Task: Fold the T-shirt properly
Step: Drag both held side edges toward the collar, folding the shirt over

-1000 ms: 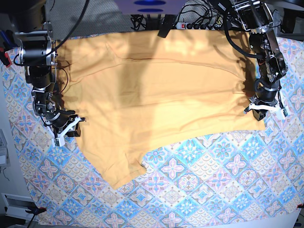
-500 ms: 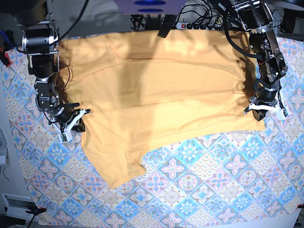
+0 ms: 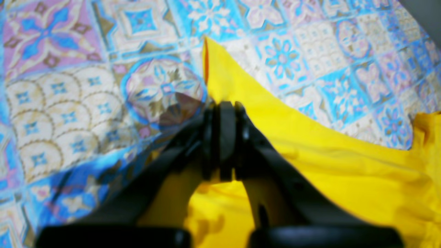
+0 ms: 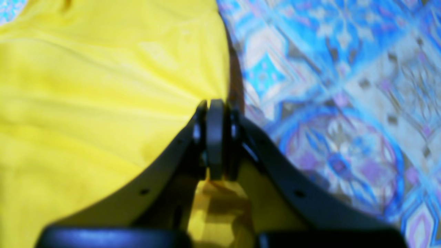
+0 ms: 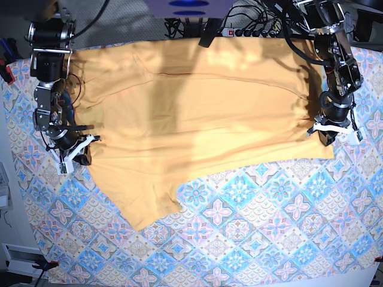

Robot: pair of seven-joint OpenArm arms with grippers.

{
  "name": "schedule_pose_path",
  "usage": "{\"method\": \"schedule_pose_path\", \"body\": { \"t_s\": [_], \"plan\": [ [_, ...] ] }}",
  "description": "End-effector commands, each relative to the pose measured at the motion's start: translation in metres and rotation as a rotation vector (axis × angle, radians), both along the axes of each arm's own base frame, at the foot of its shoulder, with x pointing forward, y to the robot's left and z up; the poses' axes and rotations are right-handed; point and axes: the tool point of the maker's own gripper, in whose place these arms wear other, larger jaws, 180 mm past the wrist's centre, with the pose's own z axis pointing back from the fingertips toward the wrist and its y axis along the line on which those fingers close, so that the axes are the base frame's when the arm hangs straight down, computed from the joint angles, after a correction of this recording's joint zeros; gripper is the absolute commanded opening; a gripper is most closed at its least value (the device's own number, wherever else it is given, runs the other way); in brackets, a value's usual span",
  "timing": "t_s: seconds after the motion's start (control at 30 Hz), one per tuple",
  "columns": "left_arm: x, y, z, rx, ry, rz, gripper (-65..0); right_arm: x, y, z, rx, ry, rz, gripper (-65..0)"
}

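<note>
The yellow-orange T-shirt (image 5: pixel 197 113) lies spread across the far half of the patterned tablecloth (image 5: pixel 251 239), one sleeve (image 5: pixel 146 206) hanging toward the front left. My left gripper (image 5: pixel 335 133) at the right of the base view is shut on the shirt's right edge; the left wrist view shows its jaws (image 3: pixel 222 137) closed on yellow cloth (image 3: pixel 327 165). My right gripper (image 5: pixel 73 152) at the left of the base view is shut on the shirt's left edge; the right wrist view shows the closed jaws (image 4: pixel 215 137) pinching the fabric (image 4: pixel 103 86).
Cables lie beyond the table's left edge. The tablecloth's front half shows bare pattern. Small red things show along the left edge.
My right gripper has moved left and a little up, dragging the shirt's left edge outward; the sleeve shifted left with it. My left gripper has held nearly still.
</note>
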Motion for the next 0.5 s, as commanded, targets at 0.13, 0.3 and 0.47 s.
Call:
{"method": "schedule_pose_path", "body": {
  "t_s": [0.13, 0.3, 0.47],
  "plan": [
    [-0.001, 0.000, 0.031, 0.061, -0.072, -0.030, -65.0, -0.001, -0.016, 0.040, -0.032, -0.092, 0.011, -65.0],
    [-0.015, -0.002, 0.026, 0.068, -0.044, -0.038, -65.0, -0.026, -0.030, 0.040, -0.064, -0.064, -0.015, -65.0],
    [-0.031, -0.002, 0.017, 0.072, -0.004, -0.042, -65.0, -0.053, -0.027, 0.033, -0.088, -0.039, 0.007, -65.0]
  ]
}}
